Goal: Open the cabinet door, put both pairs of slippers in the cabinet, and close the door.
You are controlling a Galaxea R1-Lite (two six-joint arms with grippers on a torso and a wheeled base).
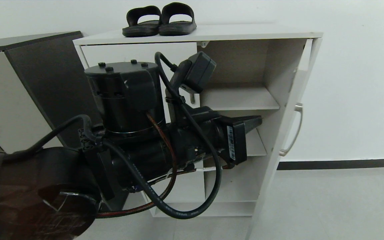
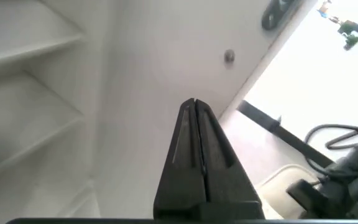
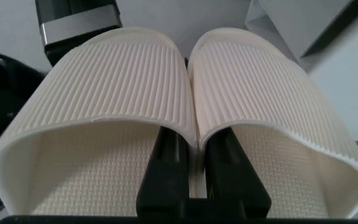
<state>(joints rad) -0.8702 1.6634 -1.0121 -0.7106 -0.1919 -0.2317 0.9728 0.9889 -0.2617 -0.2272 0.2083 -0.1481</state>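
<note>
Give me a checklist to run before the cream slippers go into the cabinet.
1. Cabinet door open: ok.
2. Cream slippers pinched in the right gripper: ok.
3. Left gripper empty, fingers shut: ok.
4. Way to the shelf free: not ok, the left gripper sits before the opening.
5. Black slippers stowed: not ok, they sit on the cabinet top.

Bright, even light; soft shadows inside cabinet (image 1: 278, 66)
</note>
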